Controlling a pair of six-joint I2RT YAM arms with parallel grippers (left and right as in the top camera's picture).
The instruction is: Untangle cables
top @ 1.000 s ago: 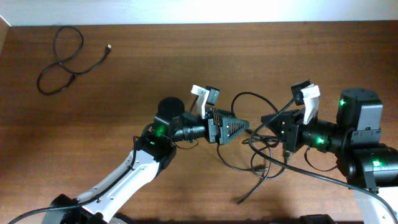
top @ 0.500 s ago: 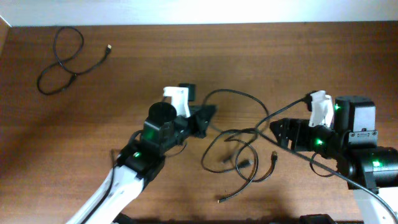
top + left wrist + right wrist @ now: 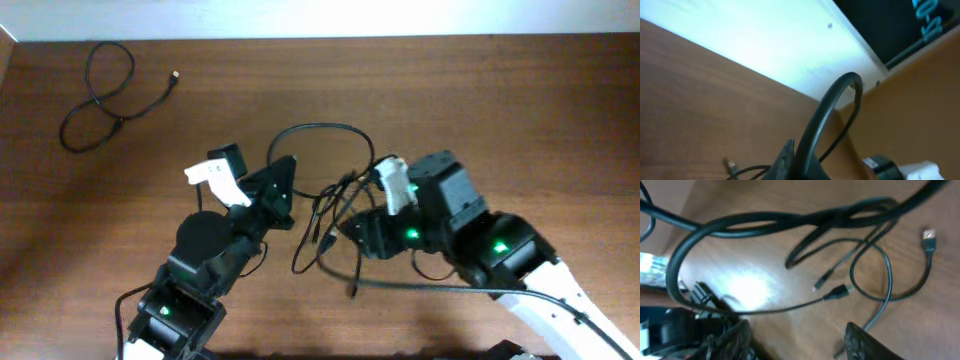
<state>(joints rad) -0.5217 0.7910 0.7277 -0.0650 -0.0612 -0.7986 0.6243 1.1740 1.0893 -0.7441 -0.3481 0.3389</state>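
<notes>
A tangle of thin black cables [image 3: 325, 225] lies at the table's middle, between the two arms. My left gripper [image 3: 285, 182] is shut on one cable, which arches away from the jaws in a wide loop [image 3: 320, 127]. In the left wrist view that cable [image 3: 825, 110] rises out of the shut left gripper [image 3: 800, 162]. My right gripper [image 3: 356, 228] hovers just right of the tangle. It stands open [image 3: 800, 340] with bare table between its fingers. Beyond them lie crossed cables [image 3: 790, 222] and small plug ends [image 3: 840, 290]. Another cable [image 3: 95, 100] lies apart at the far left.
The table's far edge meets a white wall [image 3: 320, 18]. A silver plug [image 3: 929, 236] lies on the wood at the near side of the tangle. The right arm's own thicker wire [image 3: 430, 288] trails along the table's near side.
My left gripper shut on a cable and drew back to the left, pulling out a loop. My right gripper let go, opened, and moved left to the tangle.
</notes>
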